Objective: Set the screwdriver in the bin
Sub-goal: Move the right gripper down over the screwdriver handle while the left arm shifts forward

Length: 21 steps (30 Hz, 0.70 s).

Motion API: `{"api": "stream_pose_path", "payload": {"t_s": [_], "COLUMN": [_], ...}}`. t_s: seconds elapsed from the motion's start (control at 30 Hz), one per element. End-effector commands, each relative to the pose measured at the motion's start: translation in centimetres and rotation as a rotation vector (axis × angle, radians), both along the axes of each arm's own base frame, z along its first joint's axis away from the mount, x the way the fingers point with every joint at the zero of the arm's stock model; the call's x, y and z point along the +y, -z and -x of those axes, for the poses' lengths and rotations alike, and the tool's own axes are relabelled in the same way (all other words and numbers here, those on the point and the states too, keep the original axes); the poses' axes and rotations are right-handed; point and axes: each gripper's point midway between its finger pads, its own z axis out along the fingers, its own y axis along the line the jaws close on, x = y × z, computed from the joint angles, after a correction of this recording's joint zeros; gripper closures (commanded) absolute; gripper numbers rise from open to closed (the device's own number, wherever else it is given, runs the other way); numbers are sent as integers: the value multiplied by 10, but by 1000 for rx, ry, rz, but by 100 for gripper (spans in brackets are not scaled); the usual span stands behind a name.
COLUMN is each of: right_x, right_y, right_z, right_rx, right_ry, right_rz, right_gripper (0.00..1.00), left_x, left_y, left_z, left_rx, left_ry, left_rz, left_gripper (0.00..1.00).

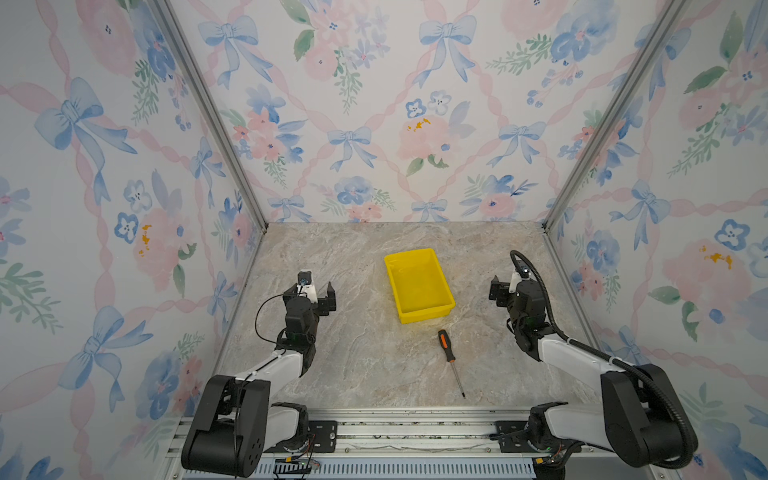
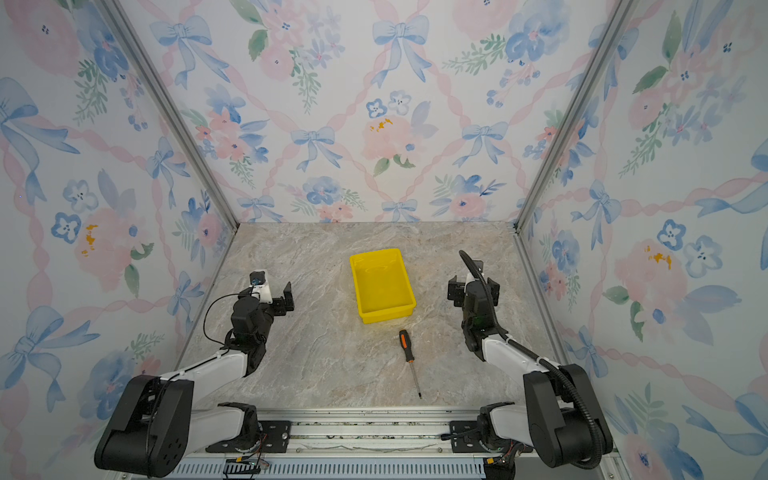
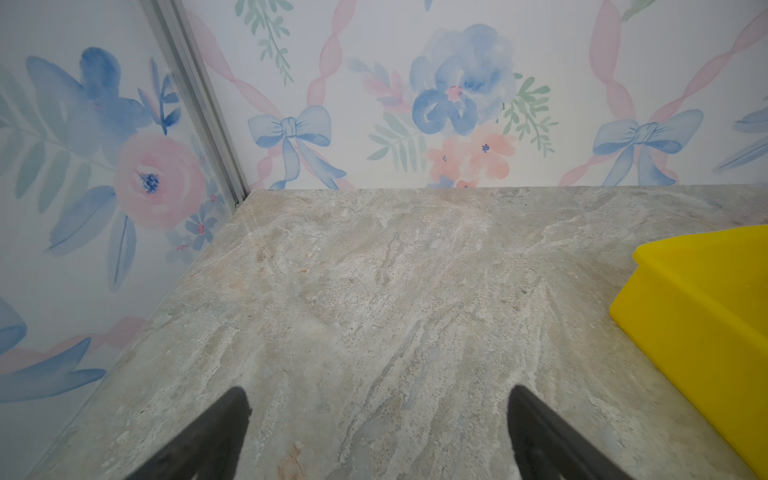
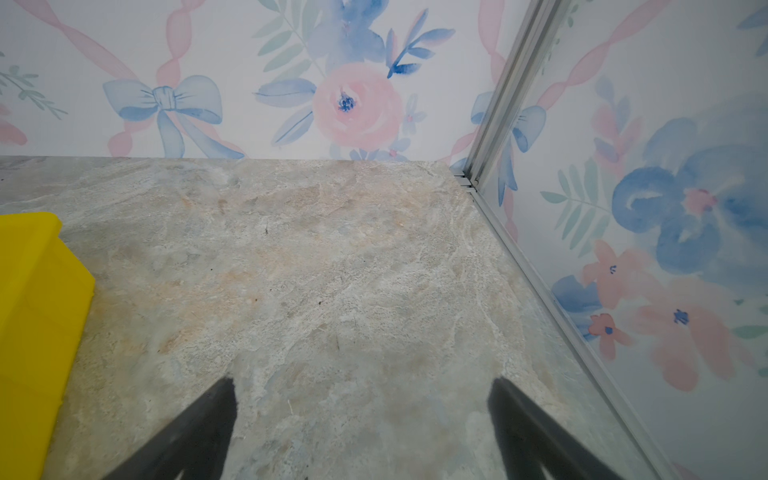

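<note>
The screwdriver [image 1: 451, 359] [image 2: 409, 359] lies flat on the marble table, its black and orange handle toward the bin and its thin shaft toward the front edge. Just behind it stands the yellow bin [image 1: 419, 286] [image 2: 382, 286], with nothing in it. My left gripper [image 1: 314, 291] [image 2: 270, 293] [image 3: 378, 395] hovers left of the bin, open and holding nothing. Right of the bin, my right gripper [image 1: 512, 286] [image 2: 473, 286] [image 4: 362, 384] is open too, with only bare table between its fingers. Each wrist view catches a side of the bin [image 3: 698, 311] [image 4: 33, 311]; neither shows the screwdriver.
Floral wallpapered walls with aluminium corner posts [image 1: 212, 112] [image 1: 598, 137] close the table in on three sides. A metal rail [image 1: 415, 432] carrying both arm bases runs along the front edge.
</note>
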Motion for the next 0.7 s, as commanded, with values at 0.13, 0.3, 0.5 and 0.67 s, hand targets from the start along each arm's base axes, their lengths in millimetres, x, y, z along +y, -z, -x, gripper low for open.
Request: {"api": "stream_pose_path", "payload": {"t_s": [0.13,0.3,0.5,0.67], "right_x": [14,29,67,96], "right_y": [-10,-2,9,30], "right_z": [26,49,81,111], "right_rx": [180,352,477,588], "right_ry": [43,39,-72,-173], "right_rz": [-49,-97,-99,-211], "right_gripper": [3,3,3,3], "left_x": [-9,-44,-66,-86], "left_y": [-11,-18,-8,-7], "left_z": [10,12,13,18], "left_rx": [121,219,383,417], "left_ry": [4,163,217,301], "left_rz": [146,188,299,386], "left_gripper": [2,2,2,2]}}
